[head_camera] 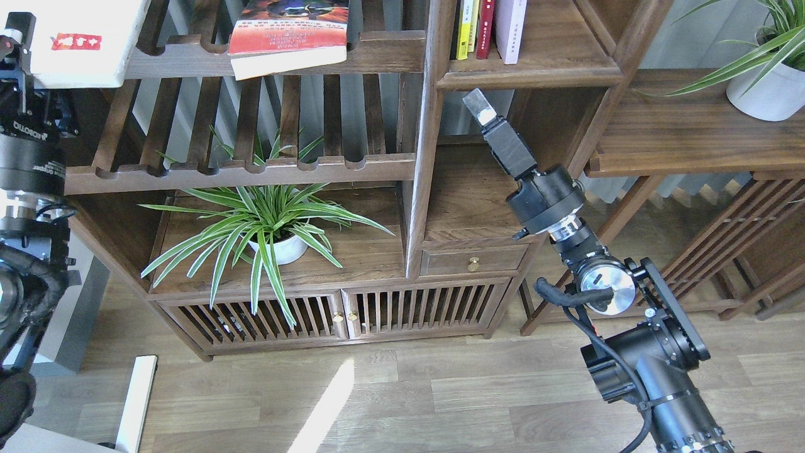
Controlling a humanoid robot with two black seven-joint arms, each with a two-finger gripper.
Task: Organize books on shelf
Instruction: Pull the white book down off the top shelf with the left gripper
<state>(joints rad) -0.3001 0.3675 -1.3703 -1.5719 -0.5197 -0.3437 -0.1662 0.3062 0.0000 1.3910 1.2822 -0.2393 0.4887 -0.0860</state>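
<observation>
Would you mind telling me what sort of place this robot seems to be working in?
Probably a living room or study, perhaps a staged one. A dark walnut bookcase holds upright books, a potted spider plant sits on a lower board, and the floor is wood plank.

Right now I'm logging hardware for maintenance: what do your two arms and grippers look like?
Both arms are black with round joint housings and silver rings. The right arm carries a loose black cable and a silver disc; its gripper is a dark boxy block with a pale tip. The left arm bears white lettering.
</observation>
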